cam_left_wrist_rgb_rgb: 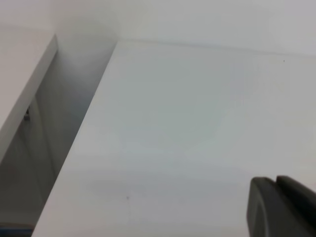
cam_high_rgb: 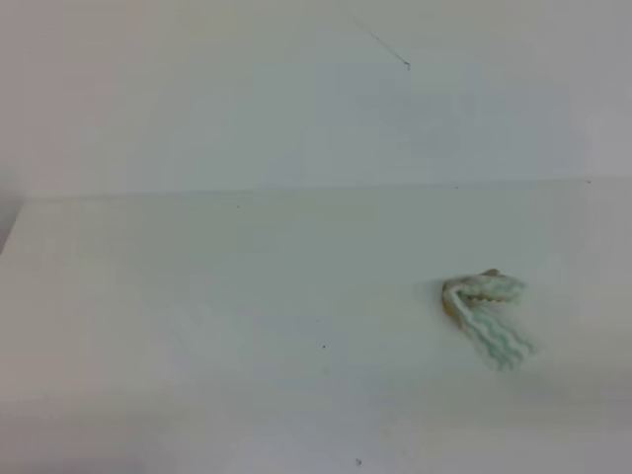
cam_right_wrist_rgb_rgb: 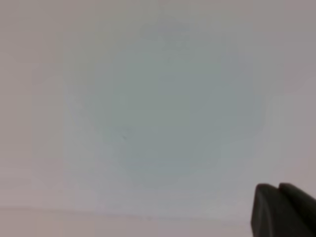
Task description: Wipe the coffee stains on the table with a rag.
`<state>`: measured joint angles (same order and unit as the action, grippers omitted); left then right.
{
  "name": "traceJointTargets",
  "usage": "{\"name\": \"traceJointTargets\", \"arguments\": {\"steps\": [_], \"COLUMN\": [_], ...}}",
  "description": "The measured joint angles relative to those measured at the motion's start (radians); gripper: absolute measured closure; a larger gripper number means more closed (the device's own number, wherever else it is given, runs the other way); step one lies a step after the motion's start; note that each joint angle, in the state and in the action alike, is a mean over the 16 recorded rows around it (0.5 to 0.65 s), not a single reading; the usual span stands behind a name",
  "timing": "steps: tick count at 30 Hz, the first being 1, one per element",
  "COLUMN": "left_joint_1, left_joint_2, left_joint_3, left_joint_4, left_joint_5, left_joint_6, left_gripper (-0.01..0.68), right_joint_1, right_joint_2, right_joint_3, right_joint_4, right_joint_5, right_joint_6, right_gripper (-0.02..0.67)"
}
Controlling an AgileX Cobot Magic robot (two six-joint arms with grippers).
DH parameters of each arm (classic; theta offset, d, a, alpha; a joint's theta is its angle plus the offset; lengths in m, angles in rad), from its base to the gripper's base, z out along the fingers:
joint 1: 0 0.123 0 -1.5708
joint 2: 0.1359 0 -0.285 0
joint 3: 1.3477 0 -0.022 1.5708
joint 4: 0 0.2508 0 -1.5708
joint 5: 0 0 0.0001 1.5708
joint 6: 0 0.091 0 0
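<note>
No writing shows anywhere. The rag lies crumpled on the table, right of centre in the high view, with neither arm near it. The right gripper, at its frame's lower right, is closed on nothing; the left gripper, likewise placed, gives no clear reading.

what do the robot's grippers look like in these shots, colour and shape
Only slivers show. In each wrist view a dark, near-black matte piece with rounded corners sits at the lower right: the left gripper and the right gripper, each split by a thin vertical seam. No cables, markings or arm links are visible, and the high view shows neither arm.
</note>
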<state>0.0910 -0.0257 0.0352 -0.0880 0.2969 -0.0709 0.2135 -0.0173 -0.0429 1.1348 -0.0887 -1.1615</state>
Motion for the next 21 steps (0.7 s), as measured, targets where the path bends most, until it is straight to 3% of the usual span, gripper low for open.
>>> {"name": "traceJointTargets", "arguments": {"steps": [5,14,21], "left_joint_1": [0.000,0.000,0.000], "left_joint_2": [-0.002,-0.002,-0.002], "left_joint_3": [0.002,0.002,0.002], "left_joint_4": [0.000,0.000,0.000], "left_joint_5": [-0.001,-0.001,-0.001], "left_joint_6": [0.000,0.000,0.000], "left_gripper": [0.672,0.672,0.672], "right_joint_1": [0.000,-0.002,-0.032], "right_joint_2": [0.000,0.000,0.001], "right_joint_3": [0.031,0.056,0.060], "right_joint_4": [-0.283,-0.931,-1.223], "right_joint_5": [0.070,0.191,0.305], "right_joint_6": [0.312,0.966,1.208], "right_gripper": [0.648,0.648,0.648]}}
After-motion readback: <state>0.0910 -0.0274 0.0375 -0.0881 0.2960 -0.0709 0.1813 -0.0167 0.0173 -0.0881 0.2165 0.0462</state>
